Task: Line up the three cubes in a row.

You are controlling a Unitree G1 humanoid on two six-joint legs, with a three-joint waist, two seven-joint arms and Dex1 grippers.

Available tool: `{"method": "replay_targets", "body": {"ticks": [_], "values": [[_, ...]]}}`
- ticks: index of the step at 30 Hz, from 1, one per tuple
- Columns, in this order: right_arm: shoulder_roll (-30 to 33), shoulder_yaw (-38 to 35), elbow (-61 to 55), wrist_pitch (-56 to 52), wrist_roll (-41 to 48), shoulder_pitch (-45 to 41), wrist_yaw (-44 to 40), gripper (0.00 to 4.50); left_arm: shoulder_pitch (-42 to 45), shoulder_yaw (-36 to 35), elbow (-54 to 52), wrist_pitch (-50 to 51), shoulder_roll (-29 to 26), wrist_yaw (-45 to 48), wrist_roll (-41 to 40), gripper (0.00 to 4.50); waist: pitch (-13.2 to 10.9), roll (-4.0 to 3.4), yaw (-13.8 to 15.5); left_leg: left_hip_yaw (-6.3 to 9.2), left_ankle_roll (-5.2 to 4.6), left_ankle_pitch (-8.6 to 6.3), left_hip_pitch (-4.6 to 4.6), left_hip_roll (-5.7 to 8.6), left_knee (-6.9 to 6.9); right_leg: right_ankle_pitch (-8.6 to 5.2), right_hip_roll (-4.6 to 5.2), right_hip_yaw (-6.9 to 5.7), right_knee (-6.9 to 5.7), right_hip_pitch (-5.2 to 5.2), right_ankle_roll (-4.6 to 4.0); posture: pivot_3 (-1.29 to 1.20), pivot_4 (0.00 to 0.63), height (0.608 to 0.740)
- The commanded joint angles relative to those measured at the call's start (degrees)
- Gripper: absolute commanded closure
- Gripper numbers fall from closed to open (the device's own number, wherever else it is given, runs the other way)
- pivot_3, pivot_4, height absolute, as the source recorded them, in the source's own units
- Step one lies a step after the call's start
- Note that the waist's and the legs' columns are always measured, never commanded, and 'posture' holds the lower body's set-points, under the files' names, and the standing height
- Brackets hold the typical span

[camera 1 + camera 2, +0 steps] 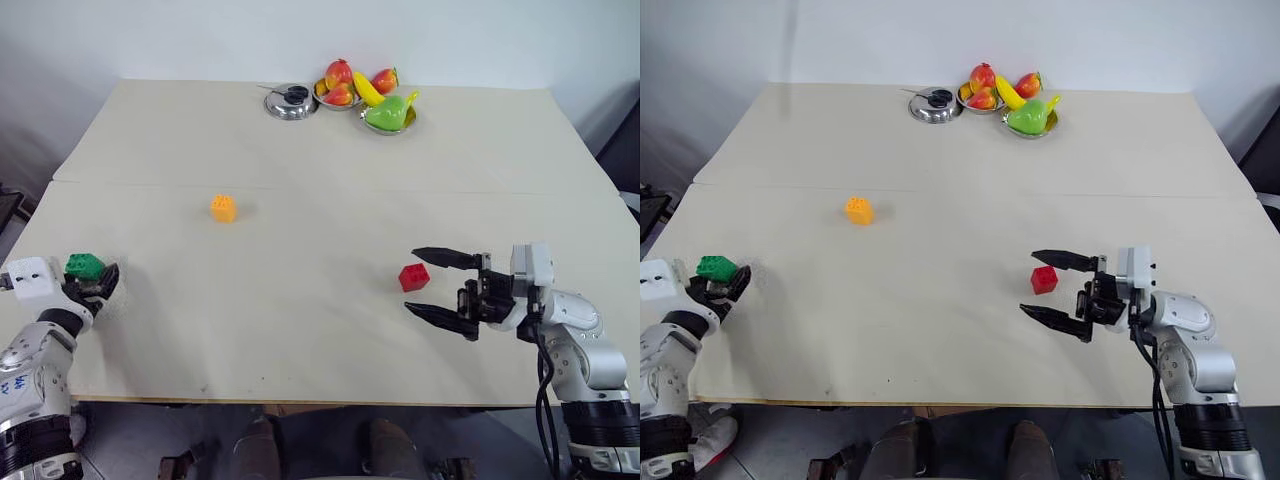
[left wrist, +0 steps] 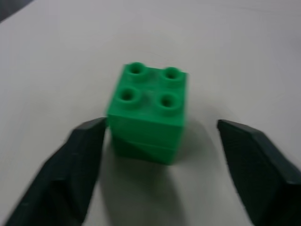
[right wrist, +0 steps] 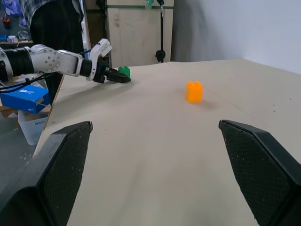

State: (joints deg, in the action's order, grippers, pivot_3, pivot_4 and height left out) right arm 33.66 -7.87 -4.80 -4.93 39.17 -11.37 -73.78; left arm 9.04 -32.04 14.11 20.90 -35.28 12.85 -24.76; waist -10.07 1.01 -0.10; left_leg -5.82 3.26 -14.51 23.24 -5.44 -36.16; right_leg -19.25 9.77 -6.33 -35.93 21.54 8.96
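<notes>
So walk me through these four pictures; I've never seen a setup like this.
This is a two-armed robot at a pale table. Two pictures look down from its head; the other two come from cameras on its wrists. Each arm ends in two black fingers. The left gripper has its fingers around the small green studded plastic cube: one finger touches it, the other stands apart, so it isn't gripped yet. The right gripper is open beside the small red plastic cube. An orange-yellow plastic cube sits alone mid-table. At the far edge, shiny metal bowls hold colourful toy fruit.
</notes>
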Motion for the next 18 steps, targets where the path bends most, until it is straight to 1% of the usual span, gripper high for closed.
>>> {"method": "replay_targets", "body": {"ticks": [1, 4, 5, 8, 9, 11, 12, 14, 15, 16, 17, 18], "values": [[-0.46, -1.29, -2.73, 1.66, -0.07, 2.25, 0.25, 0.00, -0.09, -0.41, -0.46, -2.14, -0.80, 1.64, 0.93, 1.90, 0.00, 0.00, 0.03, 0.00, 0.00, 0.00, 0.00, 0.00, 0.00, 0.00, 0.00, 0.00, 0.00, 0.00, 0.00, 0.00, 0.150, 0.740], [-0.48, -1.91, -2.72, 2.92, -0.50, 4.31, 0.22, 0.00, -0.52, 0.16, 0.28, -6.23, -0.90, 5.55, 1.37, 2.88, 0.00, 0.00, 0.14, -0.01, 0.02, -0.01, 0.00, -0.01, -0.01, 0.00, 0.00, 0.00, 0.00, 0.00, 0.00, 0.00, 0.150, 0.740], [-0.46, -2.19, -2.54, 3.33, -0.66, 4.86, 0.32, 0.00, -0.62, 0.50, 0.81, -8.73, -0.89, 8.45, 1.14, 3.03, 0.00, 0.00, 0.14, -0.01, 0.02, -0.01, 0.00, -0.01, -0.02, 0.00, 0.00, 0.00, 0.00, 0.00, 0.00, 0.00, 0.150, 0.740], [0.02, -3.52, -1.81, 4.51, -0.96, 6.52, 0.50, 0.00, -0.91, 1.49, 2.18, -15.31, -0.83, 17.98, -0.36, 3.03, 0.00, 0.00, 0.12, -0.03, 0.03, -0.01, -0.01, -0.03, -0.03, -0.01, -0.01, 0.00, 0.03, 0.00, -0.02, 0.00, 0.150, 0.740], [0.47, -4.52, -1.44, 4.95, -1.13, 7.60, 0.47, 0.00, -0.64, 3.08, 1.30, -17.63, -1.18, 23.08, -0.91, 3.03, 0.00, 0.00, 0.14, -0.04, 0.03, 0.00, -0.01, -0.03, -0.02, -0.01, -0.01, 0.00, 0.04, 0.00, -0.03, 0.00, 0.150, 0.740], [1.49, -6.87, -1.30, 5.59, -1.29, 10.26, 0.30, 0.00, 1.04, 7.21, -2.03, -18.85, -1.87, 32.54, -2.52, 3.03, 0.00, 0.00, 0.70, -0.04, 0.05, -0.01, 0.00, -0.04, -0.02, -0.01, -0.02, 0.00, 0.04, 0.00, -0.03, 0.00, 0.150, 0.740], [1.98, -8.28, -1.59, 5.51, -1.13, 11.80, 0.50, 0.00, 2.70, 10.46, -3.00, -20.12, -2.61, 37.12, -1.81, 3.03, 0.00, 0.00, 1.02, -0.05, 0.05, -0.02, 0.00, -0.03, -0.03, -0.01, -0.02, 0.00, 0.05, 0.00, -0.03, 0.00, 0.150, 0.740], [2.67, -9.85, -1.63, 5.56, -1.08, 13.46, 0.68, 0.00, 5.56, 15.16, -2.94, -21.56, -3.60, 42.71, -0.04, 3.03, 0.00, 0.00, 1.61, -0.06, 0.05, -0.01, 0.00, -0.04, -0.06, -0.02, -0.02, 0.00, 0.11, 0.01, -0.03, 0.00, 0.150, 0.740], [3.34, -11.43, -1.48, 6.02, -1.33, 15.07, 0.75, 0.00, 9.87, 20.22, -2.37, -22.22, -3.24, 46.49, 2.16, 3.03, -0.01, -0.03, 1.94, -0.06, 0.06, -0.01, 0.00, -0.04, -0.09, -0.02, -0.03, 0.01, 0.16, 0.01, -0.04, 0.00, 0.150, 0.740], [3.77, -12.53, -1.39, 6.35, -1.53, 16.19, 0.78, 0.00, 12.98, 23.68, -1.79, -22.62, -2.91, 49.06, 3.58, 3.03, -0.01, -0.03, 2.15, -0.05, 0.06, -0.01, 0.00, -0.04, -0.15, -0.02, -0.03, 0.01, 0.14, -0.01, -0.04, 0.00, 0.150, 0.740], [4.32, -14.14, -1.50, 6.45, -1.78, 17.88, 1.24, 0.00, 18.89, 28.65, 0.55, -23.10, -1.16, 52.48, 5.80, 3.03, -0.01, -0.04, 2.58, -0.05, 0.06, -0.01, 0.00, -0.04, -0.16, -0.01, -0.03, 0.02, 0.15, -0.02, -0.05, 0.00, 0.150, 0.740], [4.61, -15.17, -1.66, 6.41, -1.93, 18.96, 1.59, 0.00, 22.92, 31.74, 2.54, -23.59, 0.12, 54.68, 7.20, 3.03, -0.02, -0.05, 3.29, -0.05, 0.06, 0.00, 0.00, -0.04, -0.21, 0.00, -0.03, 0.02, 0.12, -0.04, -0.06, 0.00, 0.150, 0.740]]}}
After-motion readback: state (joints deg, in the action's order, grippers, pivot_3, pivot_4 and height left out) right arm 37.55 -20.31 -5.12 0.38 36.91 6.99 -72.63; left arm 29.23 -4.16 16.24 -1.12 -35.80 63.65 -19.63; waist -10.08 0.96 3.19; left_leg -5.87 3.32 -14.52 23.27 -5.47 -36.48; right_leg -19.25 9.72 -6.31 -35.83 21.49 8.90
